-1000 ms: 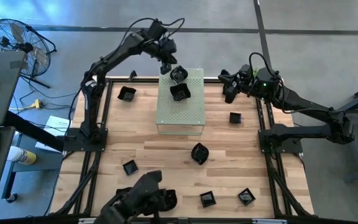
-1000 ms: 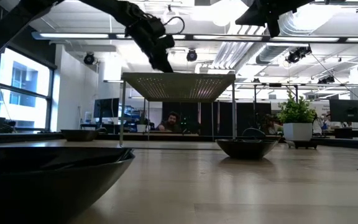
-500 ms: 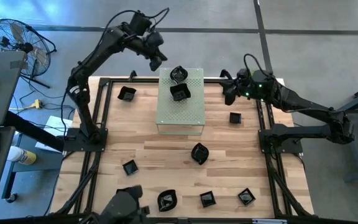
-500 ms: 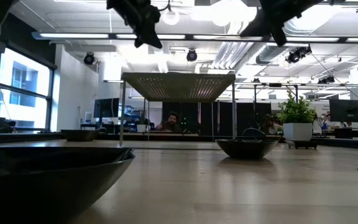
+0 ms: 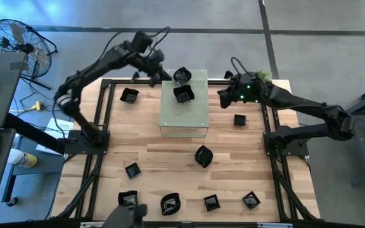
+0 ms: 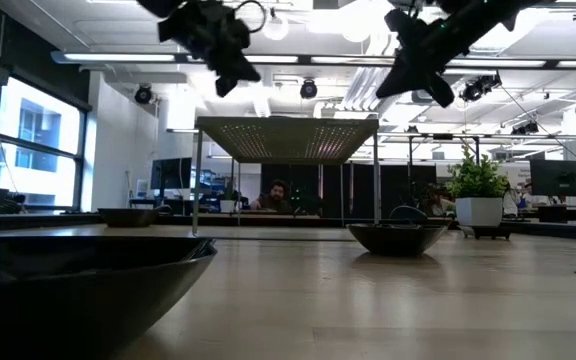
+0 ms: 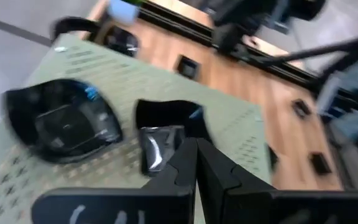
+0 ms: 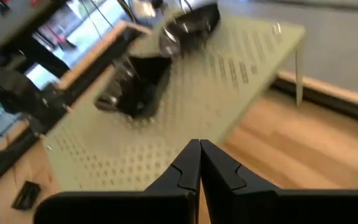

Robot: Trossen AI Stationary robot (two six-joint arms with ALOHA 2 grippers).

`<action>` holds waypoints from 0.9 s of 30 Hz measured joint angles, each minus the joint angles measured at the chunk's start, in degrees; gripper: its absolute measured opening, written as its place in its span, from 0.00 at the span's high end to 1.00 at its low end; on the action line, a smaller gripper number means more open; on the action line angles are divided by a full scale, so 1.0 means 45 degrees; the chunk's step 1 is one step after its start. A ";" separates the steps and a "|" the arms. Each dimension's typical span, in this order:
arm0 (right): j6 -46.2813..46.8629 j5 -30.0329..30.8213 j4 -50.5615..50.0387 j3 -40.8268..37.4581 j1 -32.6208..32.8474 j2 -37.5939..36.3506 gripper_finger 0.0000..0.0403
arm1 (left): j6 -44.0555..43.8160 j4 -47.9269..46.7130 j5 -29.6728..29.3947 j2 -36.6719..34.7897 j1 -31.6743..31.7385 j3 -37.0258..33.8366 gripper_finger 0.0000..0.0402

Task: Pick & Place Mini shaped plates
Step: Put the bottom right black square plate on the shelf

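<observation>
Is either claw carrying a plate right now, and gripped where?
No. The left claw and right claw are both shut on nothing. Two plates lie on the green box, untouched.

Glossy black plates on pale-green perforated box.

Bright ceiling lamps flood the low view, leaving the near dish dark and soft. Both wrist views smear with motion blur. The overhead view is evenly lit.
</observation>
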 joint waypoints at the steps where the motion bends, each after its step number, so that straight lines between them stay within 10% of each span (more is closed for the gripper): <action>1: 0.0114 -0.0010 -0.0282 0.0000 0.0000 0.0020 0.99 | -0.0349 0.0808 -0.0348 -0.0555 0.0000 -0.0892 1.00; 10: 0.0958 0.0286 -0.5050 0.0008 -0.0024 -0.0303 0.98 | -0.4254 0.6692 -0.3009 -0.5766 -0.0005 -0.7192 1.00; 17: 0.1230 0.0906 -0.7976 0.0000 -0.0143 0.0613 0.91 | -0.4932 0.6715 -0.3093 -0.7211 -0.0005 -0.8259 1.00; 27: 0.0218 -0.2338 -0.8115 0.0000 0.2448 0.0985 0.70 | -0.4444 0.6807 -0.3307 -0.8319 -0.0005 -0.9555 1.00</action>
